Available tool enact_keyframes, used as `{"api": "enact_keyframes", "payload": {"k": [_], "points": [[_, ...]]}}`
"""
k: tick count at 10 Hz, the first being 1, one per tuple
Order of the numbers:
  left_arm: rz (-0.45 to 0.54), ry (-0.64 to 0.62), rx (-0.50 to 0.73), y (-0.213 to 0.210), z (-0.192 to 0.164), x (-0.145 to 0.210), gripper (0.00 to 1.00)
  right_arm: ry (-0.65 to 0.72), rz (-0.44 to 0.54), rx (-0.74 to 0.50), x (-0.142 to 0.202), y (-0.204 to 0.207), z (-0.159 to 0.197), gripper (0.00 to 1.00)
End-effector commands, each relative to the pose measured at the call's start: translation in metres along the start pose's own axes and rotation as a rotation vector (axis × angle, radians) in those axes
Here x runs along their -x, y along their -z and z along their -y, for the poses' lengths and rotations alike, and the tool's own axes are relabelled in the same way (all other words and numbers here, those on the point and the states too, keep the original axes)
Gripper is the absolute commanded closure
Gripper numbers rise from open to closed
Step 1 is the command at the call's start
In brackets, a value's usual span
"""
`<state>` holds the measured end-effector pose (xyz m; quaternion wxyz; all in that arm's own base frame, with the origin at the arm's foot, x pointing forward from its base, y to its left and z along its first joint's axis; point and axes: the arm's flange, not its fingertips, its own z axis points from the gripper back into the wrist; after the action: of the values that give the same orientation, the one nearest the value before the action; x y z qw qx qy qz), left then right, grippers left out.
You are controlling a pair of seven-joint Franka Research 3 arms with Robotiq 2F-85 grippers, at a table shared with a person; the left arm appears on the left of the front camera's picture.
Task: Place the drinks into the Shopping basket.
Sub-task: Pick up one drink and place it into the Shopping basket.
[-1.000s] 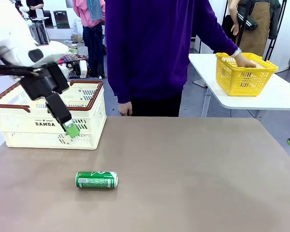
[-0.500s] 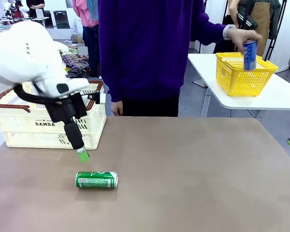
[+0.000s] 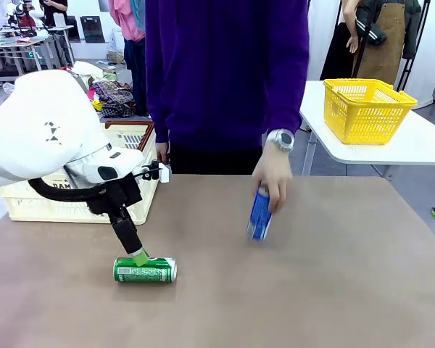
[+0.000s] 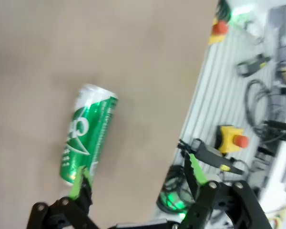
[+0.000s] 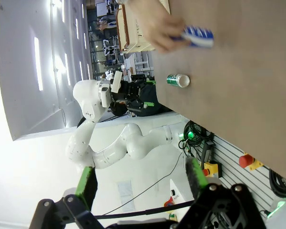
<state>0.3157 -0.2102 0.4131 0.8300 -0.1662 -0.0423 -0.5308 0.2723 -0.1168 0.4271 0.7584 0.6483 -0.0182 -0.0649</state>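
A green drink can (image 3: 145, 270) lies on its side on the brown table near the front left. My left gripper (image 3: 138, 254) hangs open just above it, one green pad close to the can's top. In the left wrist view the can (image 4: 88, 136) lies lengthwise by one fingertip (image 4: 79, 177), not between the jaws of that gripper (image 4: 136, 174). A person's hand (image 3: 274, 175) holds a blue can (image 3: 259, 214) tilted on the table's middle. The Shopping basket (image 3: 149, 194) stands behind my left arm. My right gripper (image 5: 142, 180) is open, far off the table's side, with nothing between its fingers.
A yellow mesh basket (image 3: 366, 109) sits on a white side table (image 3: 413, 148) at the back right. The person in a purple top (image 3: 225, 72) stands at the far edge. The right wrist view shows the green can (image 5: 178, 80), blue can (image 5: 198, 36) and left arm (image 5: 100, 107).
My left arm swung from in front of the basket down to the green can. The person lifted a blue can from the yellow basket and brought it to the table's middle.
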Motion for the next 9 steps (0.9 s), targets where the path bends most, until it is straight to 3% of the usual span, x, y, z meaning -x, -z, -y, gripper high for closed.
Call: {"api": "enact_keyframes", "payload": {"k": [1, 2, 3, 5, 6, 7, 9], "points": [[-0.057, 0.258, -0.172, -0.007, 0.008, 0.012, 0.00, 0.010, 0.005, -0.016, 0.000, 0.000, -0.004, 0.00], [-0.093, 0.406, -0.125, -0.029, 0.007, 0.032, 0.00, 0.010, 0.005, -0.016, 0.000, 0.000, -0.004, 0.00], [-0.016, 0.558, 0.057, -0.089, 0.010, 0.084, 0.00, 0.010, 0.005, -0.016, 0.000, 0.000, -0.004, 0.00], [0.219, 0.477, -0.011, -0.182, 0.011, 0.204, 0.00, 0.010, 0.005, -0.016, 0.000, 0.000, -0.004, 0.00], [0.297, 0.439, -0.003, -0.187, 0.009, 0.235, 0.00, 0.010, 0.005, -0.016, 0.000, 0.000, -0.004, 0.00], [0.309, 0.450, 0.024, -0.175, 0.003, 0.237, 0.00, 0.010, 0.005, -0.016, 0.000, 0.000, -0.004, 0.00], [0.304, 0.431, 0.044, -0.154, -0.011, 0.205, 0.00, 0.010, 0.005, -0.016, 0.000, 0.000, -0.004, 0.00]]}}
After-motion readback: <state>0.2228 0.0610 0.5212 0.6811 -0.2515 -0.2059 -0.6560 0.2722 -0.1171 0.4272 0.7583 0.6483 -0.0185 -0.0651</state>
